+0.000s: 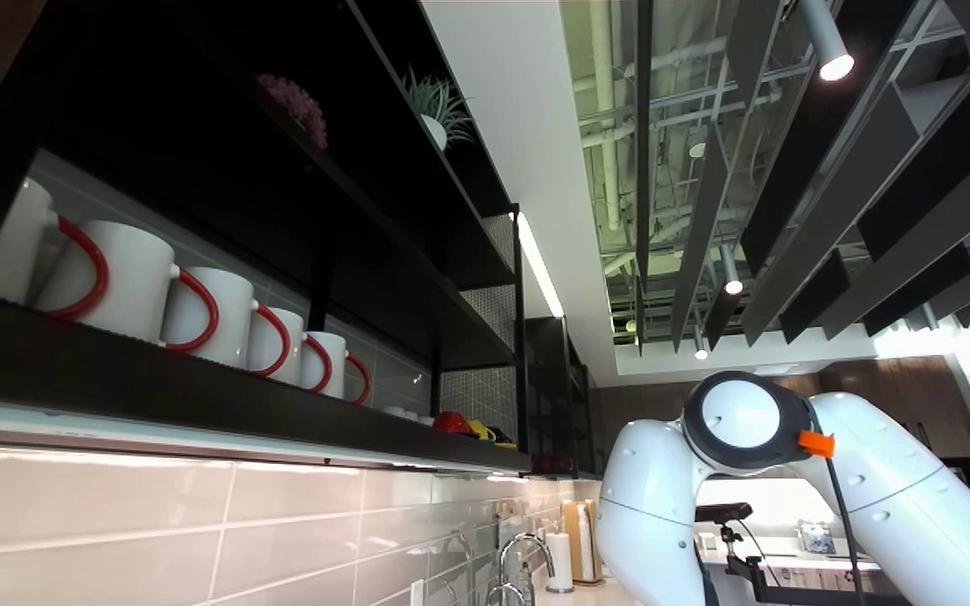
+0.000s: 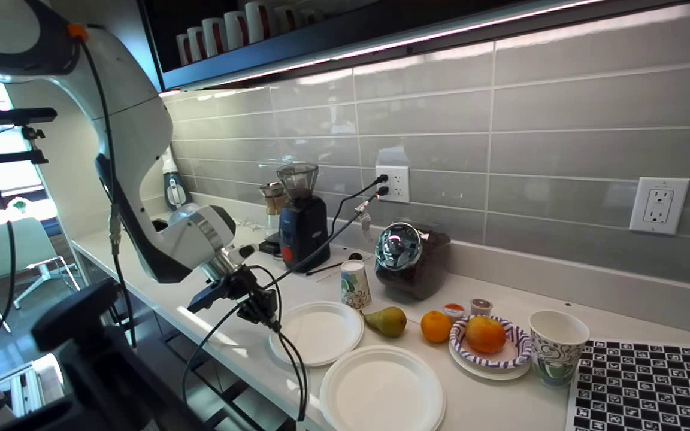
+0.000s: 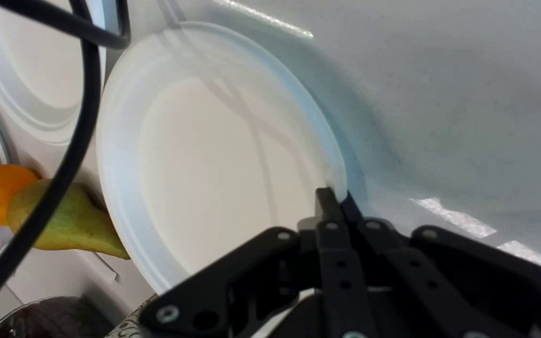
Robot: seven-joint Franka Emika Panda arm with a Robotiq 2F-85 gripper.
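White plate extends up-left from gripper in wrist view; gripper clamped on rim.

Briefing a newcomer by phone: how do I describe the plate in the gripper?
Below the tiled wall runs a white counter with a coffee grinder. Of two bare white plates near its front edge, pick out the plate nearer the grinder. Unlike the other plate, it has its rim pinched in the gripper.
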